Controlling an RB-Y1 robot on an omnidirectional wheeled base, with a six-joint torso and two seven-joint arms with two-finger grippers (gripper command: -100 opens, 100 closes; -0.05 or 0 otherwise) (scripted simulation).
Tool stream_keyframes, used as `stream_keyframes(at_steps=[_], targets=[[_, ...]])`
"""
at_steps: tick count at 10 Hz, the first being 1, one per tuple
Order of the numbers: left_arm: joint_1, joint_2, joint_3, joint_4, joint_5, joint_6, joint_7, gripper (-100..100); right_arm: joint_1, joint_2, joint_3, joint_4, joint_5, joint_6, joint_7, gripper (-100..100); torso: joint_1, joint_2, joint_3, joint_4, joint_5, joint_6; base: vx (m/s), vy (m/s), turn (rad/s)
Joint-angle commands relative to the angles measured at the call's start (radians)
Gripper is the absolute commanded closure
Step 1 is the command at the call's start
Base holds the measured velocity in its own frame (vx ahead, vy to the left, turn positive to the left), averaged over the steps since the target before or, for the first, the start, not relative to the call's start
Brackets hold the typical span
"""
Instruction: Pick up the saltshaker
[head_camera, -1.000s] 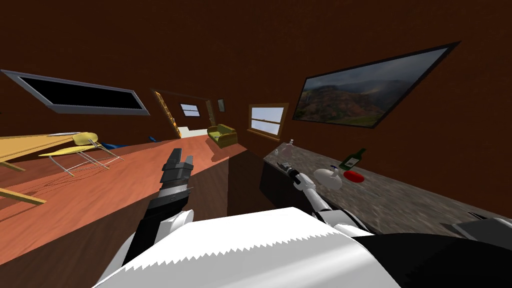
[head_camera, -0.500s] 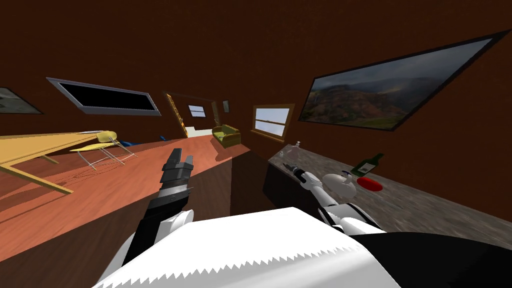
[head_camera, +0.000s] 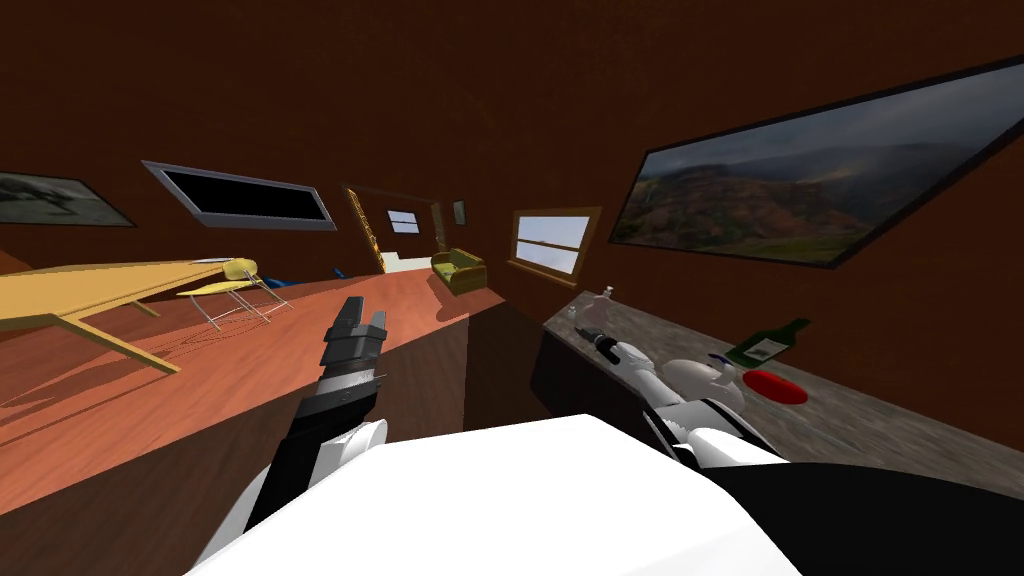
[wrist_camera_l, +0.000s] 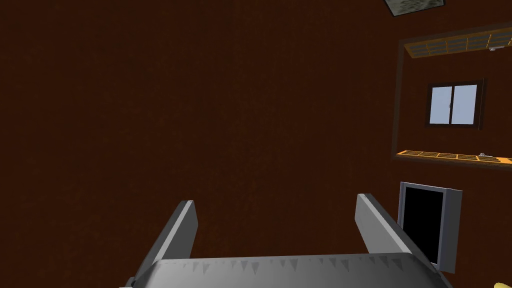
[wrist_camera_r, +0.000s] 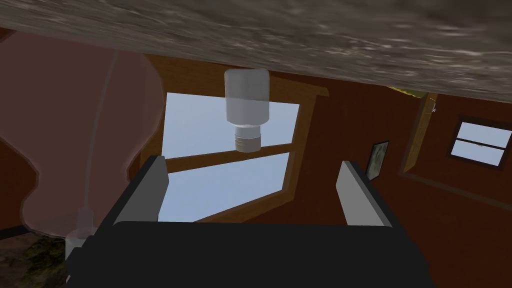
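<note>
Now the whole head view is shifting, the counter (head_camera: 860, 420) drifting toward the lower right of the frame. That is my own turn, not the things moving. The saltshaker (wrist_camera_r: 245, 107) is standing at the counter's far end, right of centre in the head view, beside a pink flask (wrist_camera_r: 75, 115). The right gripper (wrist_camera_r: 251, 167) is pointing straight at it, fingers spread wide and not yet touching, so the line looks set for closing in. The left gripper (head_camera: 363, 312) is hanging wide too, at centre.

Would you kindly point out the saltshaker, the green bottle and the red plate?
saltshaker (wrist_camera_r: 246, 102), right wrist view, middle of its clear body.
green bottle (head_camera: 768, 346), head view, on its label.
red plate (head_camera: 776, 387), head view, its centre.
</note>
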Motion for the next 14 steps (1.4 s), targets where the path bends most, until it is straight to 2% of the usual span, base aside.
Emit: stream_keyframes(at_steps=[1,6,8,9,10,11,12,14], targets=[[0.000,0.000,0.000,0.000,0.000,0.000,0.000,0,-0.008,-0.025,0.009,0.037,-0.001,0.016,-0.011,-100,0.000,0.000,0.000,0.000,0.000,0.000,0.068,0.018,0.171],[0.000,0.000,0.000,0.000,0.000,0.000,0.000,0,-0.035,-0.114,0.045,0.152,0.001,0.068,-0.044,-100,0.001,-0.005,-0.003,-0.001,0.000,0.000,0.103,0.011,0.163],[0.000,0.000,0.000,0.000,0.000,0.000,0.000,0,-0.043,-0.135,0.054,0.182,0.005,0.081,-0.046,-100,0.000,-0.006,-0.004,-0.002,0.000,0.000,0.117,0.001,0.149],[0.000,0.000,0.000,0.000,0.000,0.000,0.000,0,-0.040,-0.117,0.035,0.178,0.003,0.069,-0.025,-100,0.000,-0.006,-0.003,-0.001,0.000,0.000,0.047,-0.005,0.029],[0.000,0.000,0.000,0.000,0.000,0.000,0.000,0,-0.040,-0.119,0.037,0.177,0.003,0.073,-0.027,0,0.000,-0.002,-0.002,-0.001,0.000,0.001,0.010,-0.001,-0.003],[0.000,0.000,0.000,0.000,0.000,0.000,0.000,0,-0.040,-0.119,0.037,0.177,0.003,0.073,-0.027,-100,0.000,0.001,0.000,0.000,0.000,0.001,0.000,0.000,0.000],[0.000,0.000,0.000,0.000,0.000,0.000,0.000,0,-0.040,-0.119,0.037,0.177,0.003,0.073,-0.027,100,0.001,0.002,0.001,0.000,0.000,0.001,0.000,0.000,0.000],[0.000,0.000,0.000,0.000,0.000,0.000,0.000,0,-0.040,-0.119,0.037,0.177,0.003,0.073,-0.027,100,0.001,0.003,0.001,0.000,0.000,0.001,0.000,0.000,0.000]])
